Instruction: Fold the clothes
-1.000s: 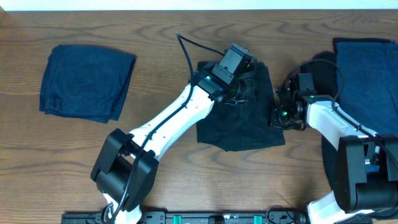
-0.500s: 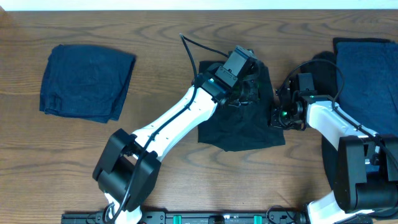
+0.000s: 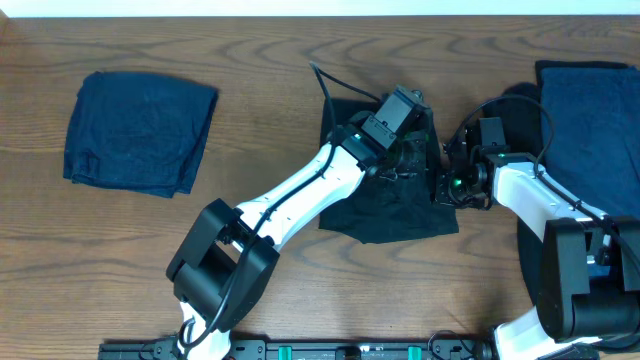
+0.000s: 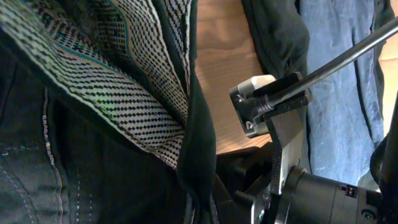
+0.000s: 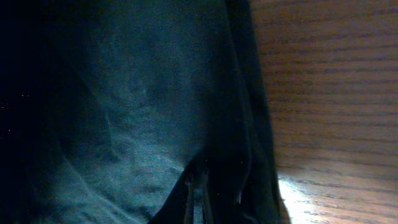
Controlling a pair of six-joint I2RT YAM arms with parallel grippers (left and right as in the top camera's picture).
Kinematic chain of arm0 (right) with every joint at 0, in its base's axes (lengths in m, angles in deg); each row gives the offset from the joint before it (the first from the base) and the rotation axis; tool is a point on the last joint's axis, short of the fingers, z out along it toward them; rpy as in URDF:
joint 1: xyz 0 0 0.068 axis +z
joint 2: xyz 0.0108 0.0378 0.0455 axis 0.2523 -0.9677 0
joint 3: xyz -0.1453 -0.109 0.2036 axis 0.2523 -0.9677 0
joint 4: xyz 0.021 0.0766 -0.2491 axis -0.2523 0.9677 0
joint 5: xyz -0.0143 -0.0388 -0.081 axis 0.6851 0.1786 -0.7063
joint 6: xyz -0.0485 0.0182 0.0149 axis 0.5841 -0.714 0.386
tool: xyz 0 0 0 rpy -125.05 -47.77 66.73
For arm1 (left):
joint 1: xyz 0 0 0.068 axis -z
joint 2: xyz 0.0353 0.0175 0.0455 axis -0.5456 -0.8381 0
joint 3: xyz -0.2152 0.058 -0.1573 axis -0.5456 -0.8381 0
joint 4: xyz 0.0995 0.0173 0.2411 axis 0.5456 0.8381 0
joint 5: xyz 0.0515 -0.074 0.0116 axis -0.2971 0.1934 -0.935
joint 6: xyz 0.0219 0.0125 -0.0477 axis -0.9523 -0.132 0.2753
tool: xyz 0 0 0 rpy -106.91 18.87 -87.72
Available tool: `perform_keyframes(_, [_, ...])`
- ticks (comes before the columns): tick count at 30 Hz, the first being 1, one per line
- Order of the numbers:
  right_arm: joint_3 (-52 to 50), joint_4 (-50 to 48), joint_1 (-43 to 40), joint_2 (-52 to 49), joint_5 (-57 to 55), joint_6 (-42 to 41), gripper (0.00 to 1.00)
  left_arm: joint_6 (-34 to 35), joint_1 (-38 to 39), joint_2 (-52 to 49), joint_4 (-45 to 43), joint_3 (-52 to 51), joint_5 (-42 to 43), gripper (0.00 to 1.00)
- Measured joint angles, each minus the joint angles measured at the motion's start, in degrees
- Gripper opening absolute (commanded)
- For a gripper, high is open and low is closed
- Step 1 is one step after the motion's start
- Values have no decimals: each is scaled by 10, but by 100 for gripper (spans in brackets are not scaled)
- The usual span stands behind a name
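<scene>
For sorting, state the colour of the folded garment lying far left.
The folded garment is navy blue, clearest overhead.

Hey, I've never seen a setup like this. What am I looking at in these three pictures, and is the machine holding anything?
These are two robot arms at a wooden table, each ending in a two-finger pincer. The wide picture looks straight down from above the table. The other two come from small cameras on the wrists, so they are very close up and mostly filled with cloth.

On the table lie a folded navy garment at the far left, a black garment in the middle, and a second navy garment at the right, partly under the right arm.

The left pincer is shut on the black garment near its top. Its camera shows the cloth's pale patterned inner side. The right pincer appears to pinch the same garment's right edge.
</scene>
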Motion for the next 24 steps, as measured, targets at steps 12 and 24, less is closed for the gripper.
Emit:
perform_keyframes(12, [4,9,0,0,1,-1,7,0,0,0,-20,0,-14,41])
perform_keyframes(24, [106,234,-78,100,-10,-23,26,-12,-6,0,15,2,-14,43])
